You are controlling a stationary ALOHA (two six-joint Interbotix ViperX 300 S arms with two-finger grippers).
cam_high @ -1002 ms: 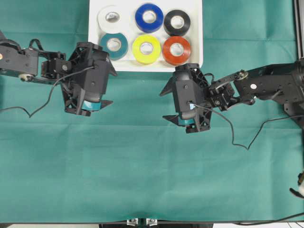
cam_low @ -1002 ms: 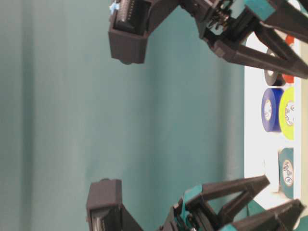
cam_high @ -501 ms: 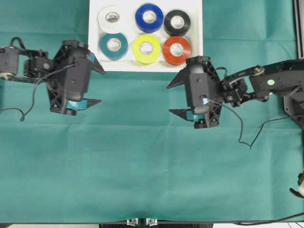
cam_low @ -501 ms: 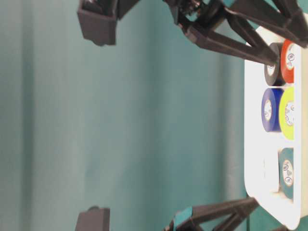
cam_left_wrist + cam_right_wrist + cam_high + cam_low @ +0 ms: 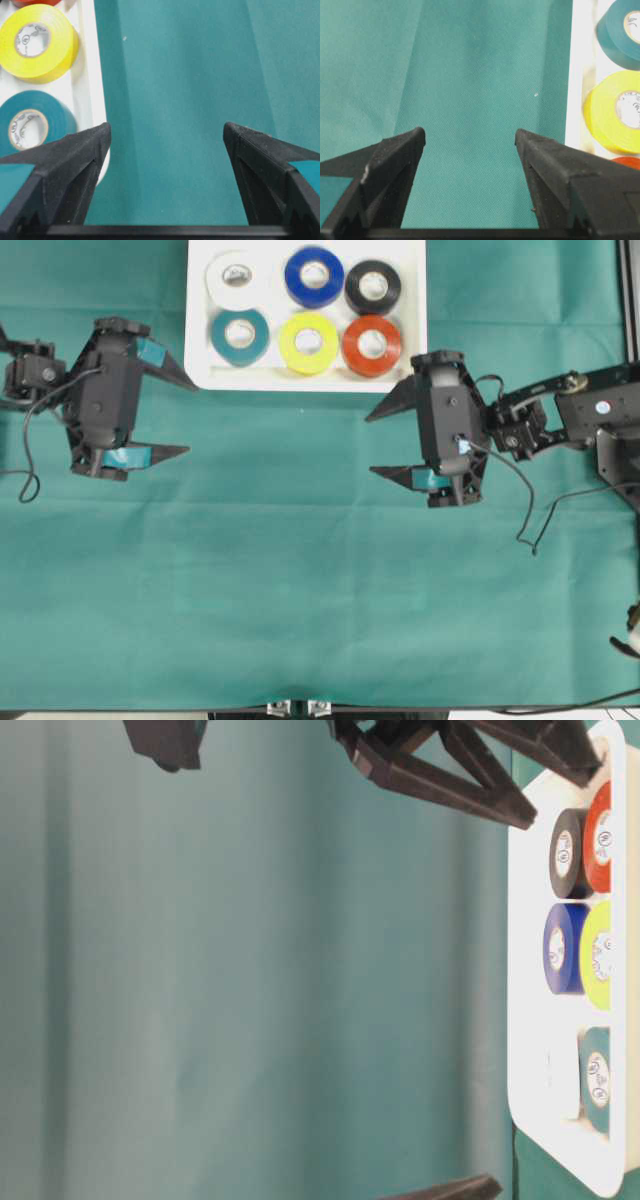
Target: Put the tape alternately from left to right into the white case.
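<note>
- A green cloth (image 5: 300, 570) is covering the surface, creased in places, with nothing but the white case, the two arms and their trailing black cables (image 5: 520, 510) showing on it.
- The white case (image 5: 410, 370) is sitting at the far middle edge of the cloth, and all six rolls of tape are lying flat inside it in two rows of three.
- In the back row the white roll (image 5: 236, 277), the blue roll (image 5: 314, 276) and the black roll (image 5: 373, 286) are sitting side by side; in the front row the teal roll (image 5: 239, 334), the yellow roll (image 5: 308, 341) and the red roll (image 5: 372, 344) are sitting just beside one another.
- No roll is showing on the cloth outside the case in any view, so I am judging the placing as done, with nothing left to carry.
- The left hand (image 5: 172, 418) is hanging to the left of the case, near its front left corner, its jaws spread wide and holding nothing; its wrist view is showing only cloth between the fingers (image 5: 75, 150).
- The right hand (image 5: 395, 440) is hovering in front of the case's right corner, apart from it, also spread wide and carrying nothing.
- What is remaining, by my reading, is only for both arms to be parking away from the case.
</note>
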